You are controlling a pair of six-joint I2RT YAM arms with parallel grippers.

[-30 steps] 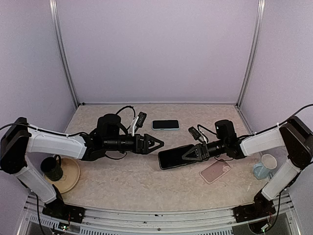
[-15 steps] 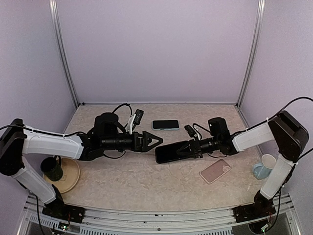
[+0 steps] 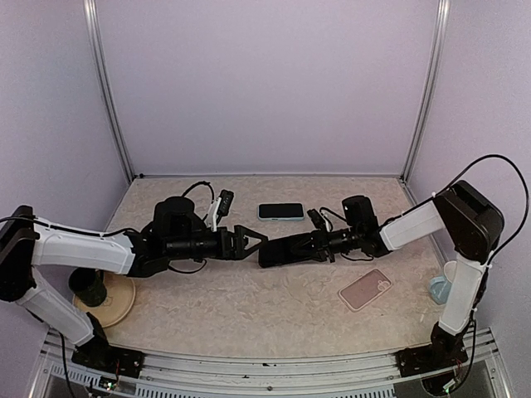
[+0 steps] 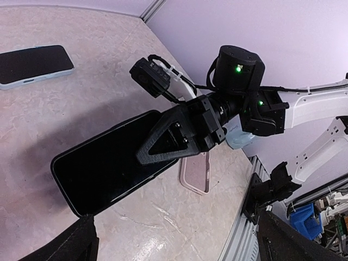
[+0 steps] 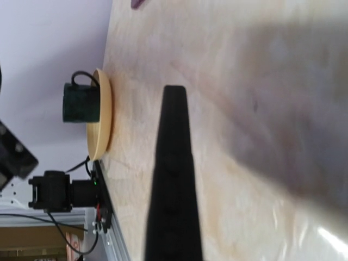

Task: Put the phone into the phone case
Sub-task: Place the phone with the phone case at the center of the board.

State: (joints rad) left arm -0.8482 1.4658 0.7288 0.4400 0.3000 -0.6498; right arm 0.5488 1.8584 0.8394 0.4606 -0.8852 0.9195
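**While my right claw grips the phone, the case waits on the table**

As things stand, the pink case (image 3: 365, 289) lies flat on the table (image 3: 249, 307), near my right arm. The phone (image 3: 286, 247) is not in it. The phone hangs over the middle of the table, well apart from the case, pinched at one end by my right claw (image 3: 314, 243). Over on the left, the plate (image 3: 120, 305) carries the green mug (image 3: 87, 284), standing upright. By the right edge stands a pale cup (image 3: 440, 288); what it holds I cannot tell. A spare phone (image 3: 280, 211) lies flat farther back, on its own.

Now the changes! A second ago my right arm sat lower and farther right, with the phone just beside the case. Since then it has swung left and back with its elbow lifted high. The phone's free end now points straight at my left claw (image 3: 259, 242). That claw has drawn back a touch and opened wider, and it now stands fully spread. Its fingers are just at the phone's end, but whether they touch it I cannot say. Case, spare phone, mug and cup have not budged.

And the pose: both forearms stretch out low, nearly in one line across the table, claw facing claw. From my left wrist I see the phone tilted, dark screen up, with one right finger lying across it.
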